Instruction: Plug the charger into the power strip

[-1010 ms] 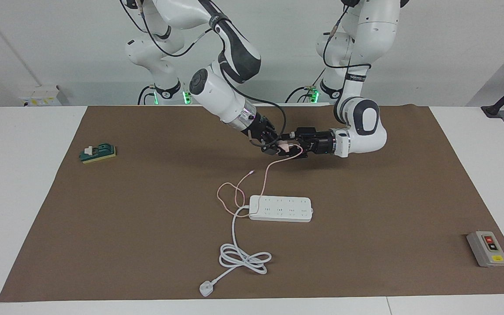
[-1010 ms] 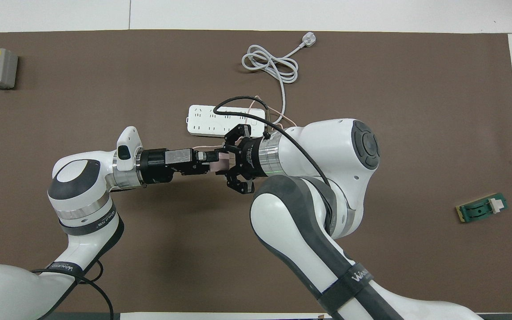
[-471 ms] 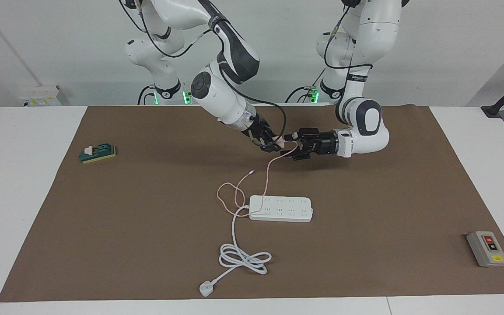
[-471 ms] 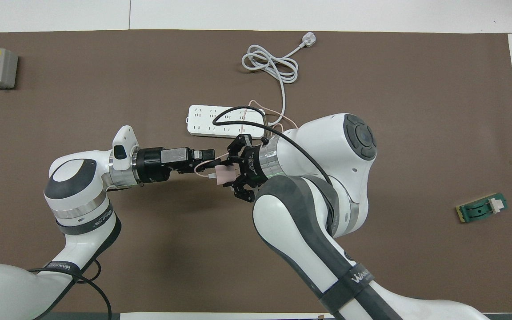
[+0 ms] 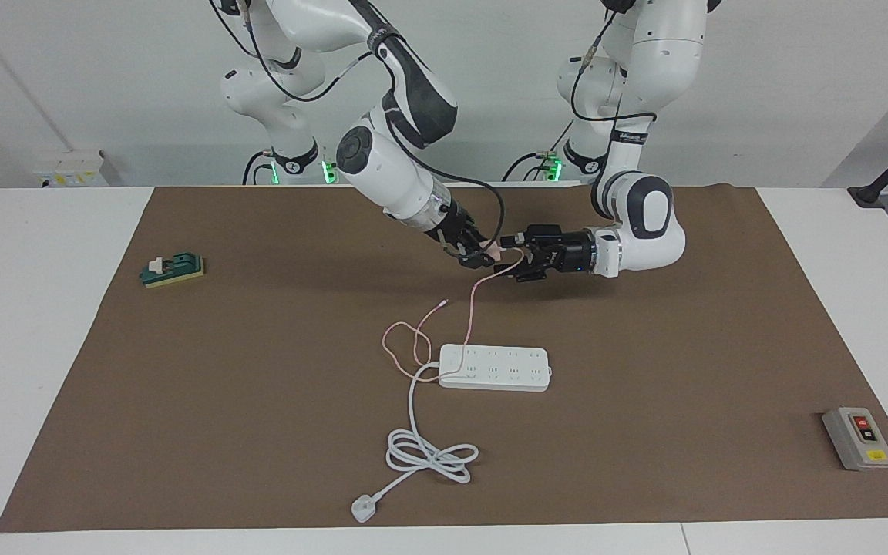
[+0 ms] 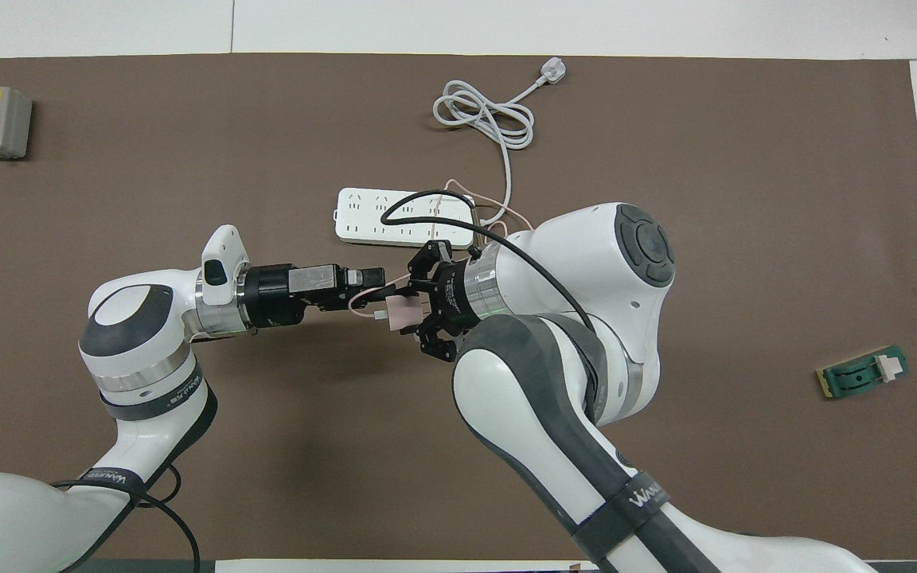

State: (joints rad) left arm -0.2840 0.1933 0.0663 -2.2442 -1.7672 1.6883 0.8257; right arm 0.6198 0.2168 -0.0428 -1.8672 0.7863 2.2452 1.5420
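You see the small pale-pink cube charger (image 6: 404,313) clamped in the closed right gripper (image 6: 413,310), up in the air over the brown mat. The left gripper (image 5: 513,258) is just beside it with its fingers spread and holds nothing. The thin pink cable (image 5: 469,308) hangs down from the charger to the worktop. The long white power strip (image 5: 495,367) lies flat on the mat, farther from the robots than both grippers.

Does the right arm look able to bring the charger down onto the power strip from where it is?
Probably yes. The right gripper holds the charger above the mat, and the power strip lies uncovered; only the pink cable trails toward it.
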